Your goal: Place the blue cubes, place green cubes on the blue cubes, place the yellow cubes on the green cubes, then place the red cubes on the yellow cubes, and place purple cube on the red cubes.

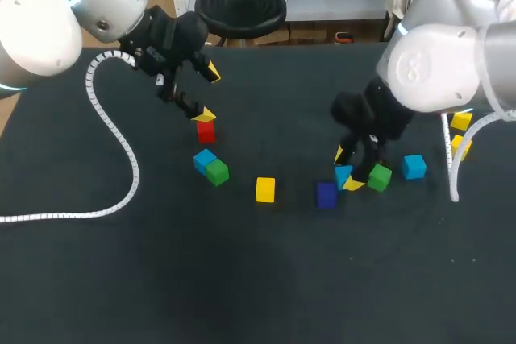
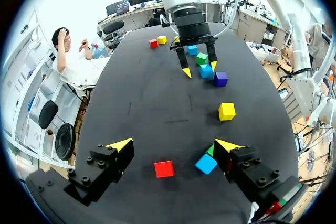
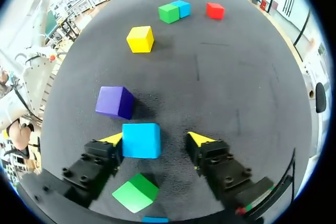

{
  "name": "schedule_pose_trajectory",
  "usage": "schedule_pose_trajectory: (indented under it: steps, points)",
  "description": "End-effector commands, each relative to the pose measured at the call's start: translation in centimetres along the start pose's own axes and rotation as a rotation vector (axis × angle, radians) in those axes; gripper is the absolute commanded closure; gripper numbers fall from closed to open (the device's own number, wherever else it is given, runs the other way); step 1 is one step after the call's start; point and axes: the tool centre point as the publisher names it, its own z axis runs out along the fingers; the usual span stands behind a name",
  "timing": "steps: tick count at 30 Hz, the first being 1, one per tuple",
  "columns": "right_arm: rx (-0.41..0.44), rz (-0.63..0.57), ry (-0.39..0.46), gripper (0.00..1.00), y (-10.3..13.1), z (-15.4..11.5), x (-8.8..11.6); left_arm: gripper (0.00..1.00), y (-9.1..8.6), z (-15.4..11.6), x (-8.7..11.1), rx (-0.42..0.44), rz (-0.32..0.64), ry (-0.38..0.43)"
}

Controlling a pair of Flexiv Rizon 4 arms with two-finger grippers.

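My right gripper (image 3: 156, 139) stands open around a blue cube (image 3: 141, 140). The cube touches one finger (image 3: 113, 140), and a gap separates it from the other finger. In the head view this gripper (image 1: 347, 171) is low over the table right of centre. A purple cube (image 3: 114, 102) lies just ahead of it and a green cube (image 3: 135, 193) lies under the wrist. My left gripper (image 2: 173, 145) is open above a red cube (image 2: 164, 169), with a blue cube (image 2: 206, 163) and a green cube (image 1: 217, 172) beside it. A yellow cube (image 1: 265, 189) sits mid-table.
Another blue cube (image 1: 414, 167) lies to the right of the right gripper. Two yellow cubes (image 1: 461, 121) sit near the right edge, partly behind my right arm, with a red cube (image 2: 153, 43) beside them. A white coiled cable (image 1: 121, 159) trails across the left of the table.
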Motion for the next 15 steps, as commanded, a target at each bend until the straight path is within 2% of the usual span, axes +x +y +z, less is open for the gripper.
schedule_pose_trajectory:
  steps: [1, 2, 15]
  points:
    - [0.018, 0.008, -0.001, 0.9, 1.0, 0.4, 0.3, 0.0, 0.1, 0.0, -0.1, 0.002, -0.003, 0.006]
    - [0.02, 0.012, -0.001, 1.0, 1.1, 0.5, 0.3, 0.0, 0.1, 0.0, -0.1, 0.002, -0.003, 0.006]
    - [0.057, 0.129, 0.029, 1.0, 2.3, -1.7, -1.4, 0.0, 0.1, 0.0, -0.1, 0.002, -0.003, 0.006]
